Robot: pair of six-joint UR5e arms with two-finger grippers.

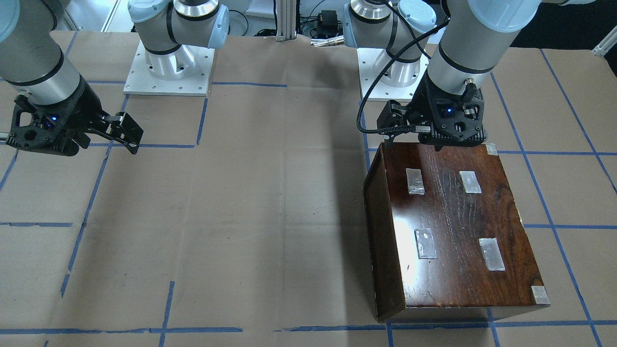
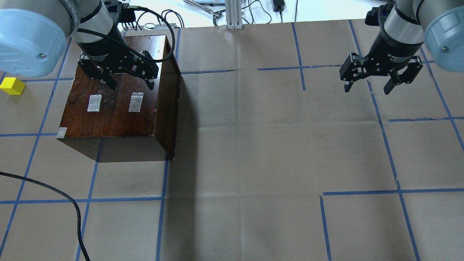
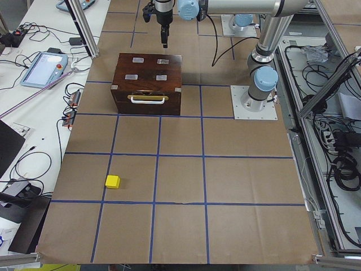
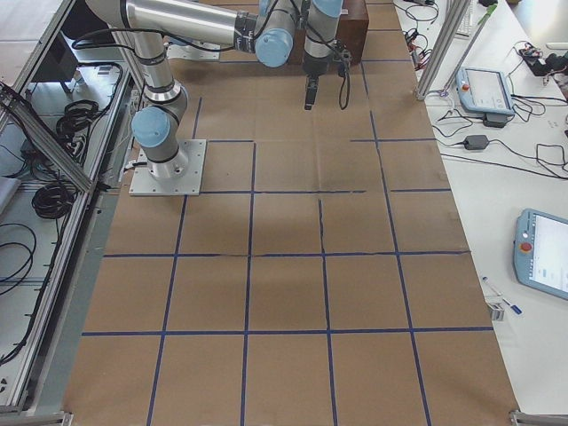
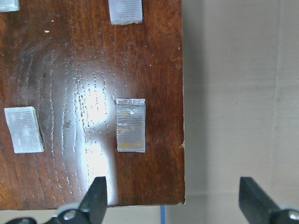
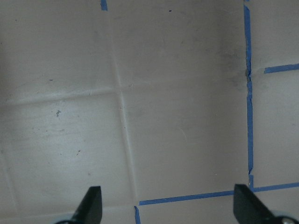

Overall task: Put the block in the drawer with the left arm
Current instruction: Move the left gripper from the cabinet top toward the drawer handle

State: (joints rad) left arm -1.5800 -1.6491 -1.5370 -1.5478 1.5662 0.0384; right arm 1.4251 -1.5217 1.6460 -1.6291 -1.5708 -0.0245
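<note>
Hovering the left end effector (image 2: 132, 86) wide apart and empty over the box (image 2: 108, 116), leaving the block (image 3: 113, 181) sitting well away on the tabletop (image 3: 180, 226). Judging it light and rigid; pinching across two flat opposite faces.

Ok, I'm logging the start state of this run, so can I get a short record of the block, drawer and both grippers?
block: on the table, apart from the box, on its drawer side
drawer: shut
left gripper: open, empty, above the box top
right gripper: open, empty, above bare table
stage: block not yet picked up
</note>
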